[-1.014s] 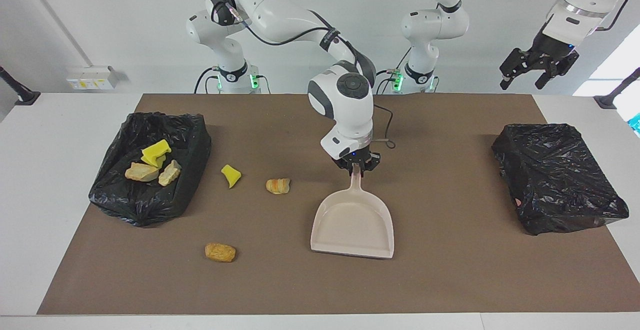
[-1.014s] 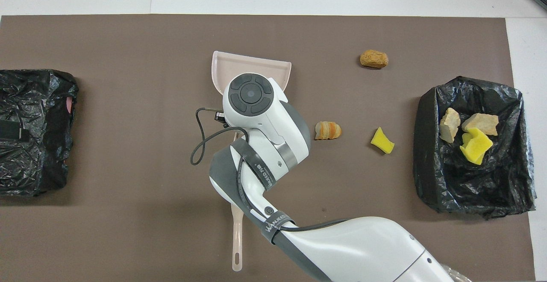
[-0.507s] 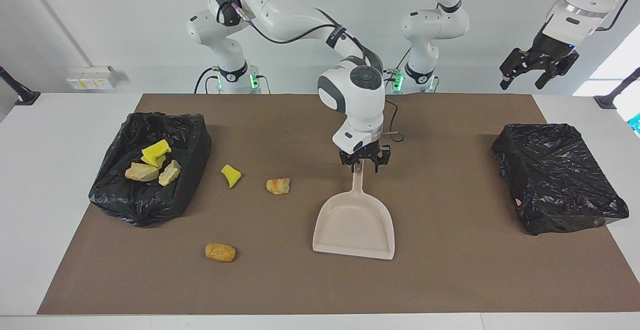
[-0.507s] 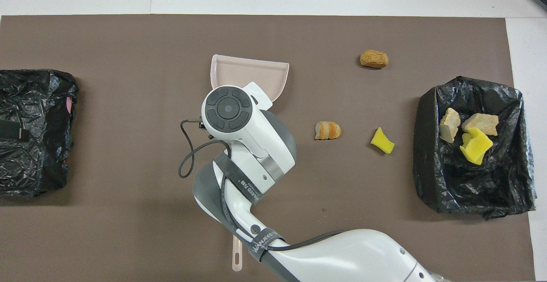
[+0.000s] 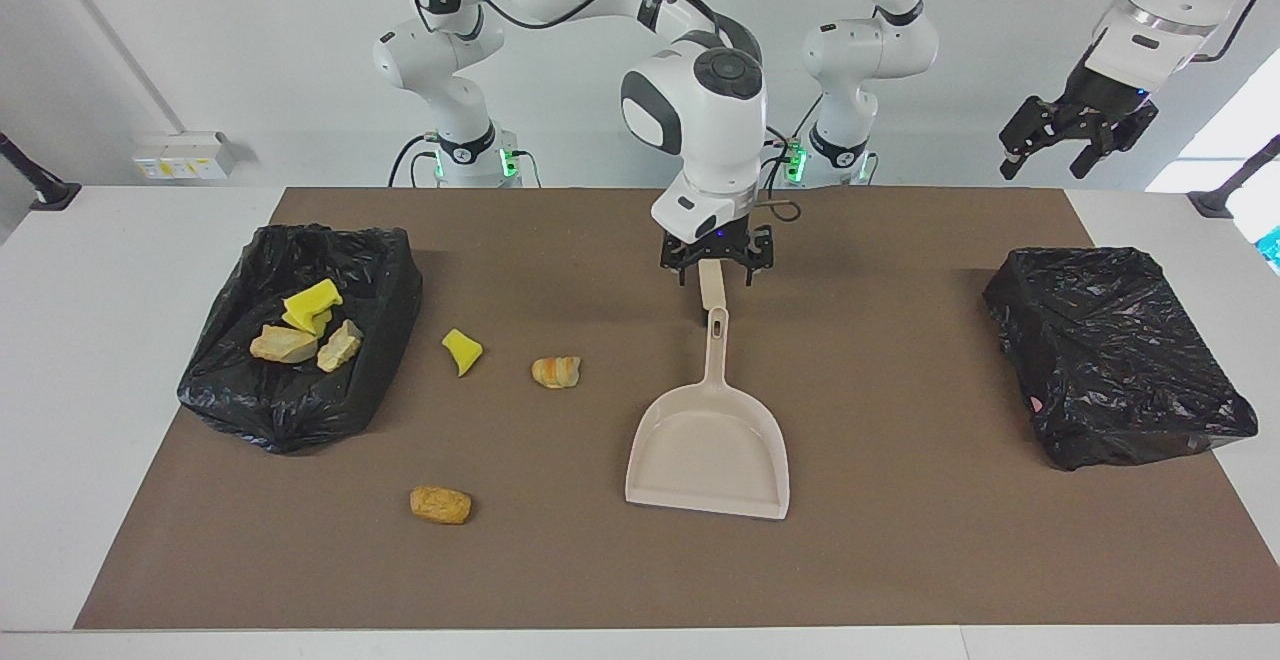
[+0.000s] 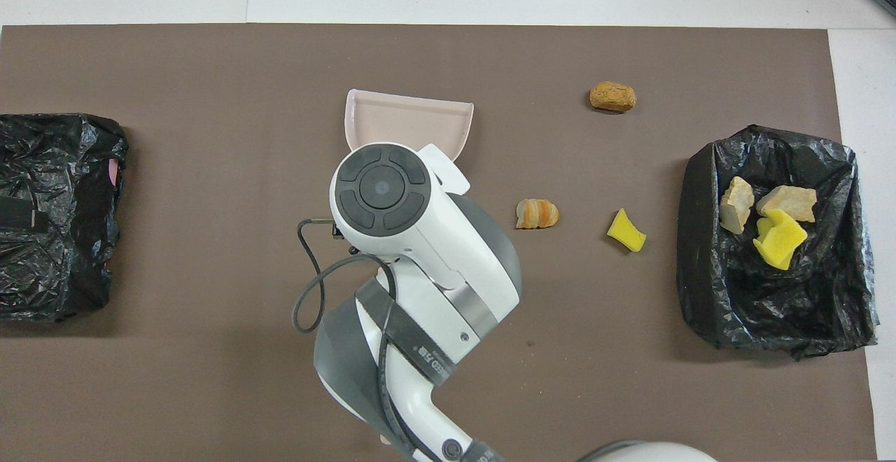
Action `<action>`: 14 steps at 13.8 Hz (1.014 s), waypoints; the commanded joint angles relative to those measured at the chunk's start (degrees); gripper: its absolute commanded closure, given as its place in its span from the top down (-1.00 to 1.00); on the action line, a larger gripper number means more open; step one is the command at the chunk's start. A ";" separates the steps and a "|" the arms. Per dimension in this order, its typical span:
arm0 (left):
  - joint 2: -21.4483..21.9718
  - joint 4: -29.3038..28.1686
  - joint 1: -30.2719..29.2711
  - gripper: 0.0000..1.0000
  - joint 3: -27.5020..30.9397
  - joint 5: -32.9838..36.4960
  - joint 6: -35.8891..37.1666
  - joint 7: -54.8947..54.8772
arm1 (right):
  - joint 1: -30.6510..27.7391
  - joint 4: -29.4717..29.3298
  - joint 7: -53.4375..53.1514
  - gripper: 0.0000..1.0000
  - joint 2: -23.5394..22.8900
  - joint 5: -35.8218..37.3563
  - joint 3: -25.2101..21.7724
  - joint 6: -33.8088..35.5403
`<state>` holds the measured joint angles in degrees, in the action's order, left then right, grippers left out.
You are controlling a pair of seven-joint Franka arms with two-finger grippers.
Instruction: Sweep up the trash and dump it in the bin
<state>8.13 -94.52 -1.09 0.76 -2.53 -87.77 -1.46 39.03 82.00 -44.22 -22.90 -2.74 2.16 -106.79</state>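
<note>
My right end effector (image 5: 716,268) hangs spread over the dustpan (image 5: 708,445) handle; trash (image 5: 556,372) at nine o'clock looks light, best pinched mid-body.

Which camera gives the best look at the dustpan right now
The facing view. There the whole dustpan shows, lying flat on the mat, handle pointing toward the robots. In the overhead view the right arm covers its handle and much of its tray.

My arms are glossy white with grey joint bands; black cables loop along them — green lights glow at both bases; my jaws are black, a blue light above one pair.
</note>
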 commanded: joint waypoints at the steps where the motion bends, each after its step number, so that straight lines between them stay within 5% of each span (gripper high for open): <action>1: 0.14 0.75 -0.32 1.00 -0.24 0.24 1.28 0.40 | 2.45 14.29 0.36 1.00 8.73 -2.27 0.04 -3.94; 5: 0.14 0.75 -0.32 1.00 -0.24 0.24 1.28 0.40 | 6.05 33.10 -3.42 1.00 17.87 -2.97 0.21 -18.25; 10: 0.14 0.75 -0.32 1.00 -0.15 0.24 1.28 0.40 | 11.59 37.78 -10.44 1.00 16.66 -2.79 0.30 -23.62; 14: 0.14 0.75 0.56 1.00 -1.02 0.16 1.20 0.84 | 15.11 39.02 -14.32 0.69 13.41 -2.71 0.21 -27.15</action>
<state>8.13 -94.52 -1.05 0.41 -2.53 -87.76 -1.46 53.73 120.26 -57.33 -8.66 -4.43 2.58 -131.86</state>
